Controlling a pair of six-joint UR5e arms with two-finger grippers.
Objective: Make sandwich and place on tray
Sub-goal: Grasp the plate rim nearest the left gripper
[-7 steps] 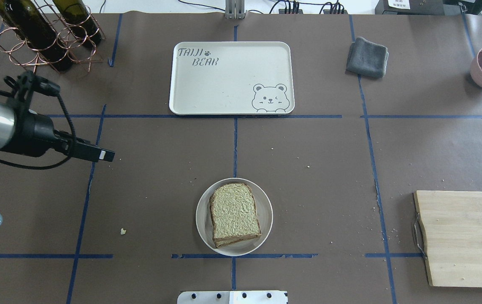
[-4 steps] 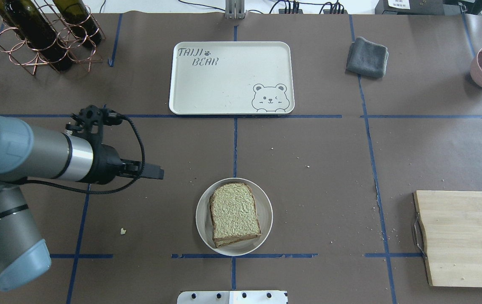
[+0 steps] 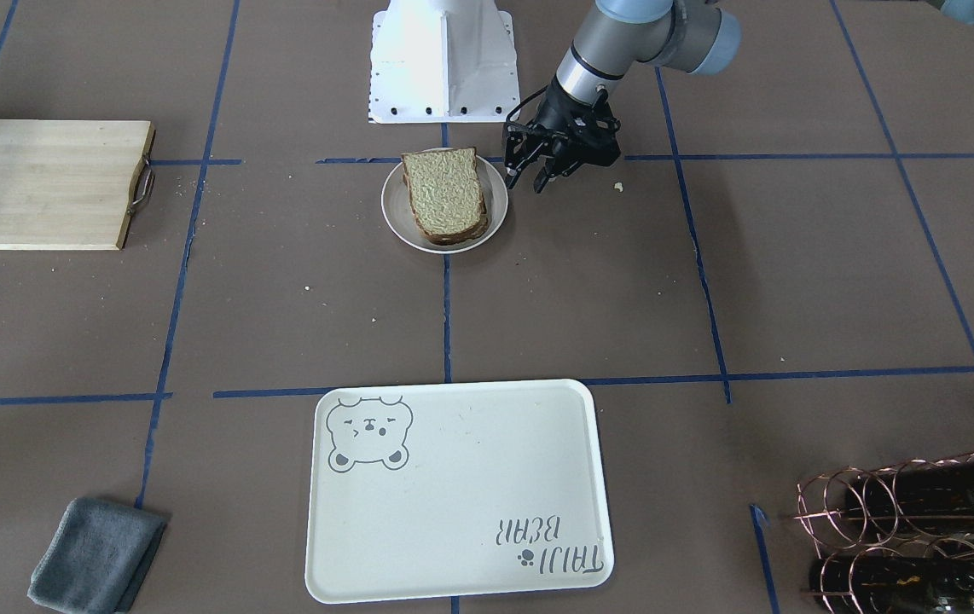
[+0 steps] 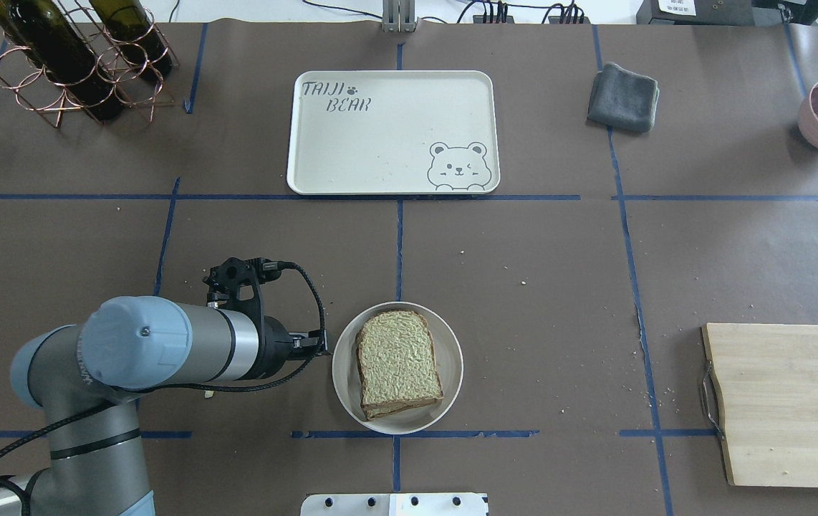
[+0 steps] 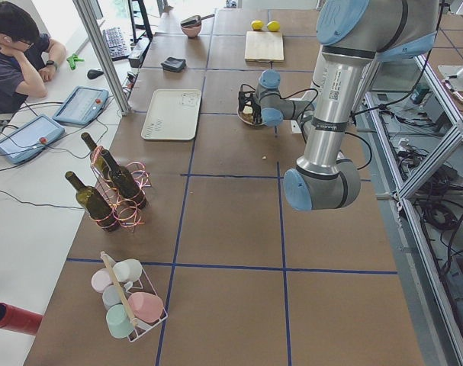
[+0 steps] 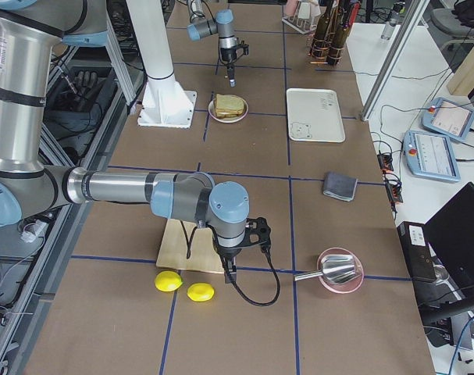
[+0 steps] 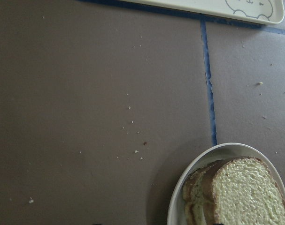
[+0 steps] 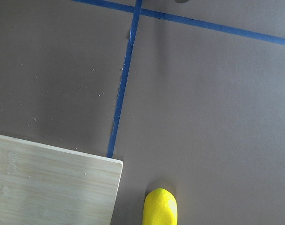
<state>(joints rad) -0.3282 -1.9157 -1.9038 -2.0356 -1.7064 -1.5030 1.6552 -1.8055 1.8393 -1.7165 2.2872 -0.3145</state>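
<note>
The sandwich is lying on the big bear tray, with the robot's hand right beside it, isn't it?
Not quite: the sandwich lies on the small round plate, not on the bear tray, which sits farther across the table. The overhead view shows it. The left hand is indeed right beside it.

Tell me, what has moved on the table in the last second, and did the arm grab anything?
The left gripper swept in from the table's left side toward the middle and nearer the robot's base. It now hangs beside the small plate, open and empty. Nothing was grasped or released. The sandwich stayed on the plate; the tray, cloth, board and bottle rack did not move.
</note>
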